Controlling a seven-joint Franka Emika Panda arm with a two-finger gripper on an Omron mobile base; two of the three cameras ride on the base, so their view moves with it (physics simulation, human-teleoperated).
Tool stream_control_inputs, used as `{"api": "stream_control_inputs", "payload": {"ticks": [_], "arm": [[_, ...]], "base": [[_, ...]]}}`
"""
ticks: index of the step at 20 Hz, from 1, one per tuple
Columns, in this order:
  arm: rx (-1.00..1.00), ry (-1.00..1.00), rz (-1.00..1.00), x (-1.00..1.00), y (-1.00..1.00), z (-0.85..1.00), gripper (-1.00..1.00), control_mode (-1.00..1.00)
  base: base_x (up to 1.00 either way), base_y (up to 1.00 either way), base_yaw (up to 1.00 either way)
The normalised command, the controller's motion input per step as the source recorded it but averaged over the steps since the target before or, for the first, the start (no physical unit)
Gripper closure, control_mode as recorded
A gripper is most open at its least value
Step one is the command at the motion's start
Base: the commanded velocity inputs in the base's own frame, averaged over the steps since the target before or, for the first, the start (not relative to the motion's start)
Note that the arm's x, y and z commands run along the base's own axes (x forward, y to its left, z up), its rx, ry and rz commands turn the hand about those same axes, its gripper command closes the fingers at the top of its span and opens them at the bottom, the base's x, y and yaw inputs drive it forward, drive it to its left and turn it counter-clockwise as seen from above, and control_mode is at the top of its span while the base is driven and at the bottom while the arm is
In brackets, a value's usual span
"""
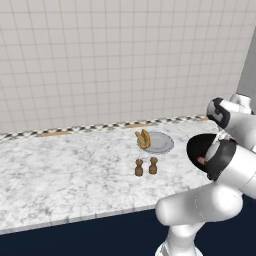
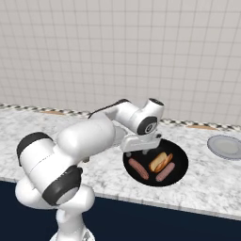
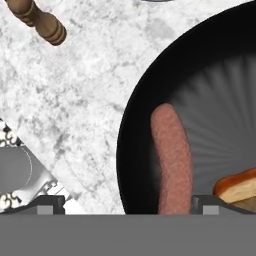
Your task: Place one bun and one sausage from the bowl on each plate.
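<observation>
Gripper [image 2: 143,151] jaws spread wide, empty, above bowl [image 2: 180,174] left rim | sausage [image 3: 172,157] lies lengthwise between fingertips | advice: descend straight, centre on its middle, close across its width.

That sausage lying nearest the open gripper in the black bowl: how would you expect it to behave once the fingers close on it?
The sausage is a smooth, rounded cylinder, so it may roll or squirt sideways if pinched off-centre. It lies on the bowl's sloping inner wall, so a nudge would probably slide it toward the middle. It looks stiff enough not to droop.
</observation>
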Motion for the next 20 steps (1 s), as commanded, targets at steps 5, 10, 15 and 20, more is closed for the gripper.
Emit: {"api": "stream_control_inputs", "payload": {"ticks": [5,10,15,20], "arm": [[0.0,-0.02,0.0,0.01,0.0,-0.27,-1.0,-1.0],[-0.02,-0.04,0.0,0.0,0.0,-0.26,-1.0,-1.0],[-0.03,0.0,0.0,0.11,0.0,-0.17,-1.0,-1.0],[-0.01,0.0,0.0,0.12,0.0,-0.16,-1.0,-1.0]], "base": [[0.0,0.0,0.0],[0.0,0.0,0.0],[0.0,0.0,0.0],[0.0,0.0,0.0]]}}
